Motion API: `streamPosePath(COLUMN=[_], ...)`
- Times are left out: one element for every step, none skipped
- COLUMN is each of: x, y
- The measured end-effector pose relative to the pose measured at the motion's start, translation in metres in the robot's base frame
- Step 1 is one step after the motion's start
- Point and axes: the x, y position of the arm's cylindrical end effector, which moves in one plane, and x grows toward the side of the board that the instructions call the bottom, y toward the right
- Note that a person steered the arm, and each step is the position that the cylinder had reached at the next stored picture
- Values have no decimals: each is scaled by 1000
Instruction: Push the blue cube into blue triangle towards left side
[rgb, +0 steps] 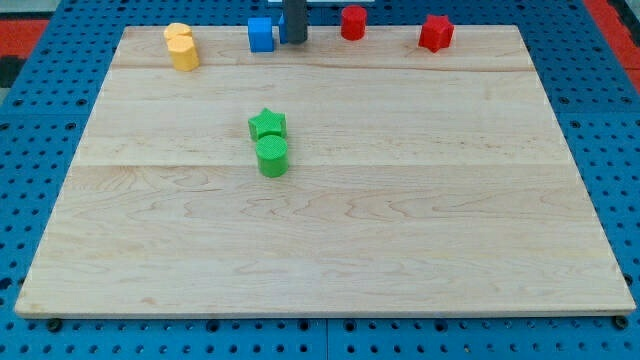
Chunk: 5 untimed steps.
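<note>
Camera view: wooden board (330, 230), blue cube (261, 34) at top edge, my tip (293, 41) just right of it. No fingers, only a rod. Blue triangle mostly hidden behind the rod; an off-centre push could slide the cube off the board.

A: What colour is the surface (400, 230)?
B: Pale wood with a fine grain, lying on a blue pegboard (40, 150) dotted with dark holes.
A: And the blocks?
B: A blue cube (261, 34), a partly hidden blue triangle, two yellow blocks (182, 46), two red blocks (353, 22) (436, 33), a green star (267, 124) and a green cylinder (272, 156).
A: The rod?
B: Dark grey down to my tip (293, 41).
</note>
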Motion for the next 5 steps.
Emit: streamPosePath(x=[29,42,17,4,9], y=[-12,-65,-57,-55,-55])
